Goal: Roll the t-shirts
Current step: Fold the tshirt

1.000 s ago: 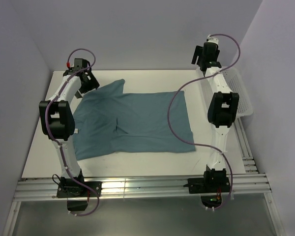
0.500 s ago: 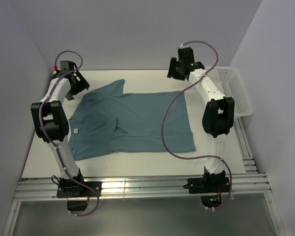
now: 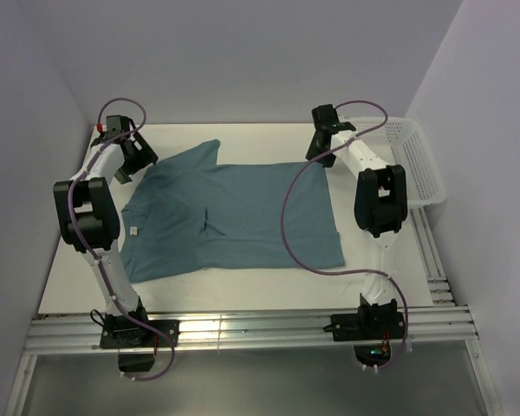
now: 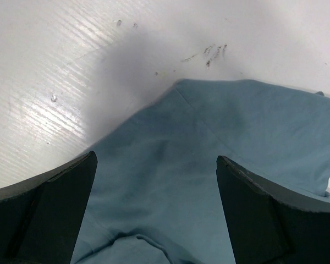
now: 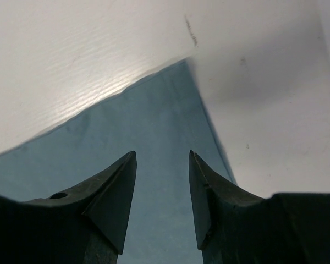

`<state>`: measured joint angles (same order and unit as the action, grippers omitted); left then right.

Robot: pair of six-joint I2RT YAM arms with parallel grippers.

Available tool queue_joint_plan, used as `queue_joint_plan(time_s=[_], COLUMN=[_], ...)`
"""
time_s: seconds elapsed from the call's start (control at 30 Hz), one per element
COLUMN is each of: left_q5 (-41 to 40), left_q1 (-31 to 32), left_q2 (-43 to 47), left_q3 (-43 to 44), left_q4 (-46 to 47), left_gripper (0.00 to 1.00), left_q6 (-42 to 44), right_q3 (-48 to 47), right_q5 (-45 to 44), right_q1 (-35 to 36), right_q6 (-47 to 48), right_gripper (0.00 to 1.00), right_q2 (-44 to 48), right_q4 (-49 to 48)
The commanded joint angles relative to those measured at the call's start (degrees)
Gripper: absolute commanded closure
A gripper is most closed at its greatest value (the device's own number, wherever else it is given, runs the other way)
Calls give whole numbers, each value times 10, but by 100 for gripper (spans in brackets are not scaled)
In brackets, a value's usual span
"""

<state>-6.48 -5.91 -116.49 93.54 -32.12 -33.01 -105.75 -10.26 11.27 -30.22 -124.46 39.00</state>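
Hazard, I judge: left jaws wide apart, right jaws narrower, both empty above t-shirt far edge; uneven pinches could skew roll.

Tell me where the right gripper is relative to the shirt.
In the top view the right gripper hangs over the t-shirt's far right corner, near the white basket. Its wrist view shows that corner just ahead of the jaws, which stand apart.

The soft dusty teal-blue t-shirt is cut off by the lower edge in both wrist views; the rest is unseen there.
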Motion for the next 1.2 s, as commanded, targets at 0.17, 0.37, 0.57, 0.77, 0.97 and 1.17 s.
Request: queue_joint_plan(time_s=[0.17, 0.37, 0.57, 0.77, 0.97, 1.17], left_q5=[9, 24, 27, 31, 37, 50], left_q1=[-27, -29, -30, -29, -29, -30], left_q2=[41, 44, 38, 33, 24, 14], left_q3=[-4, -17, -18, -7, -1, 6], left_q4=[37, 51, 58, 61, 61, 67], left_gripper=[4, 4, 5, 4, 5, 5], left_q6=[21, 20, 27, 23, 24, 30], right_q3=[-41, -115, -168, -230, -247, -211], right_q5=[-106, -108, -114, -137, -120, -119], right_q1=[6, 6, 6, 2, -6, -8], right_q6=[-27, -36, -46, -61, -87, -107], right_gripper=[48, 46, 46, 46, 46, 47], right_q2=[-58, -108, -138, -172, -186, -177], right_q4=[-14, 3, 18, 69, 100, 93])
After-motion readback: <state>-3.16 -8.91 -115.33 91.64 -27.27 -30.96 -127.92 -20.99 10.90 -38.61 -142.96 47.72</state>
